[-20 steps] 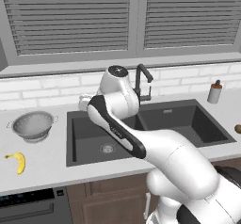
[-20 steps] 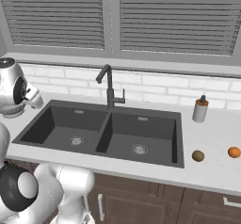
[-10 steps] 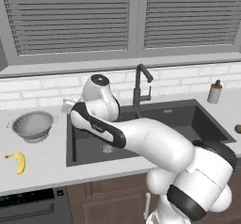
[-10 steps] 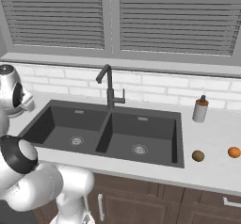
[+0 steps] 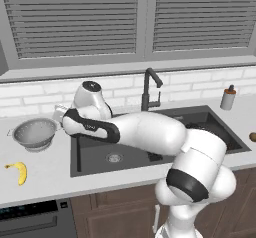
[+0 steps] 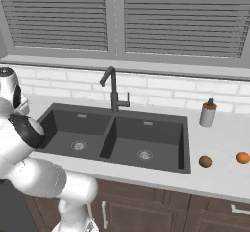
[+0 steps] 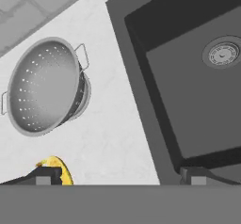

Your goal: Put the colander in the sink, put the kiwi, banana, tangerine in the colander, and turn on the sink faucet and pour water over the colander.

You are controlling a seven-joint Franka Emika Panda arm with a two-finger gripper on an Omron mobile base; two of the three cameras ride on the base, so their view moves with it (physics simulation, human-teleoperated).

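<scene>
Reaching for the colander (image 5: 34, 133) is the step we judge to be in hand: it sits upright and empty on the counter (image 5: 50, 174), well to the left of the sink's (image 5: 95, 154) left edge and near the back wall, apart from everything else. In the hand view it lies up and to the left of our gripper (image 7: 117, 175), whose jaws stand wide with nothing between them; one fingertip overlaps the banana (image 7: 56, 168) and the other sits over the sink rim.

The banana (image 5: 19, 172) lies near the counter's front edge, in front of the colander and apart from it. The kiwi (image 6: 205, 161) and tangerine (image 6: 242, 157) rest on the counter right of the sink, near each other but not touching, with a soap bottle (image 6: 208, 114) behind them. The faucet (image 6: 113, 90) stands at the back edge between the two basins, which are both bare.

Next, we think, we must carry the hand over the colander, line the open jaws across its rim or a handle, descend and close. We can read no brand, label or writing anywhere.
</scene>
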